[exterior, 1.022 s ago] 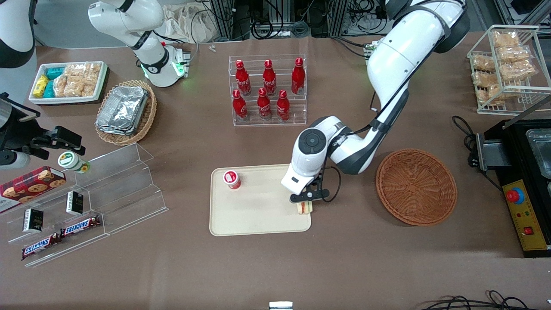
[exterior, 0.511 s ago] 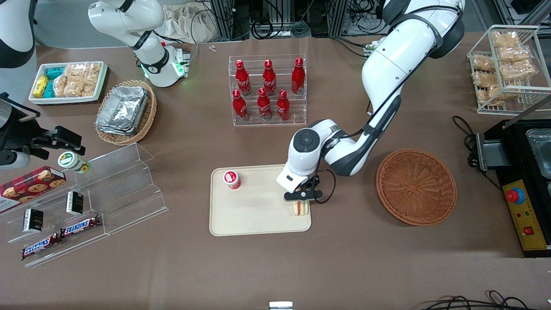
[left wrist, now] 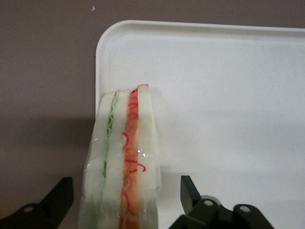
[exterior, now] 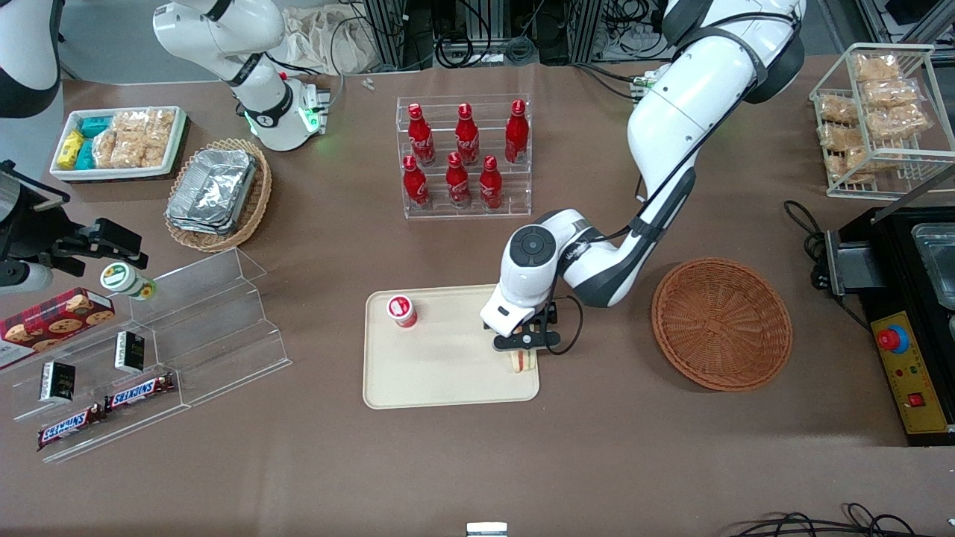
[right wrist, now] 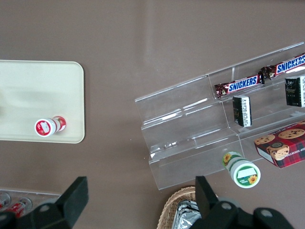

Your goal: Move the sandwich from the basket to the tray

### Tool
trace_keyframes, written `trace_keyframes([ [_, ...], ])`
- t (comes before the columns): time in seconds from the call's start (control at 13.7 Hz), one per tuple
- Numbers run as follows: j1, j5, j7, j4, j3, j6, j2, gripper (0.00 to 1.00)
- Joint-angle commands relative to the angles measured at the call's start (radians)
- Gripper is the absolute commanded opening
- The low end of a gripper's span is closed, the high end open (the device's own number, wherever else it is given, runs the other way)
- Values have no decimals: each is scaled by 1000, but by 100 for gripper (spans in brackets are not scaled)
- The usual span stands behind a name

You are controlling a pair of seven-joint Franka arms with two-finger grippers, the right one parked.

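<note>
The sandwich [exterior: 522,362] [left wrist: 125,157], pale bread with a green and an orange-red layer under clear wrap, stands on edge on the beige tray [exterior: 440,369] [left wrist: 228,95]. It is at the tray's corner nearest the front camera, toward the working arm's end. My left gripper [exterior: 524,349] [left wrist: 126,200] is directly above it and open. Its black fingers [left wrist: 190,193] straddle the sandwich with a gap showing on each side. The round reddish-brown basket [exterior: 721,323] lies on the table toward the working arm's end, with nothing in it.
A small red-capped cup [exterior: 401,310] [right wrist: 47,127] stands on the tray's farther corner. A clear rack of red cola bottles [exterior: 466,156] is farther from the camera than the tray. A clear stepped shelf [exterior: 194,328] with snacks lies toward the parked arm's end.
The wrist and the sandwich have shifted slightly toward the parked arm's end over the tray corner. In the last half second my left gripper has opened wide.
</note>
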Motion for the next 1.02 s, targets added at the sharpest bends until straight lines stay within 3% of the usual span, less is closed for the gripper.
trace_keyframes([
  [0.0, 4, -2, 0, 30, -3, -70, -31, 100],
  [0.36, 41, -154, 6, 108, -7, -271, -129, 100],
  [0.51, 73, -245, 81, 108, -4, -337, -206, 100],
  [0.95, 275, -316, 333, 88, -6, -659, -448, 100],
])
